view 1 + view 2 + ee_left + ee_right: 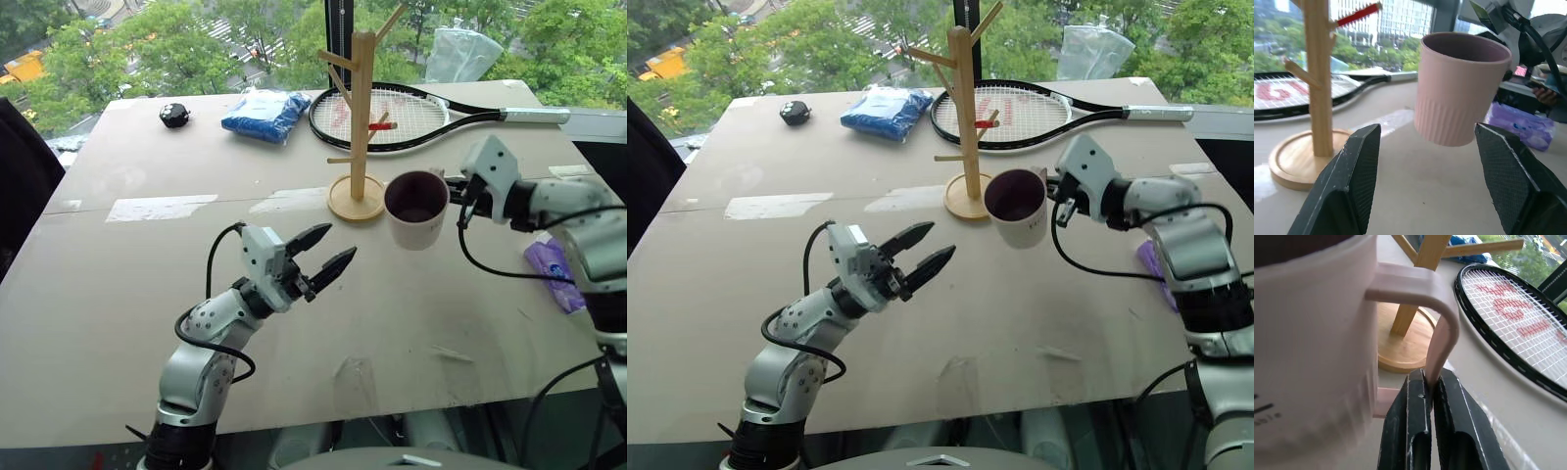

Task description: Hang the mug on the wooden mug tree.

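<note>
The cream mug (416,211) with a dark maroon inside hangs upright in the air just right of the wooden mug tree (359,117), clear of the table. My right gripper (1431,392) is shut on the mug's loop handle (1442,335), reaching in from the right (453,188). The tree stands on its round base (356,204) with angled pegs, one red-tipped (380,126). My left gripper (326,258) is open and empty above the table's middle, pointing toward the mug (1459,90), which floats between its fingertips (1359,161) at a distance.
A tennis racket (411,116) lies behind the tree. A blue cloth bundle (265,115) and a small black object (174,116) sit at the back left. A purple packet (554,269) lies at the right edge. Tape patches (157,207) mark the table.
</note>
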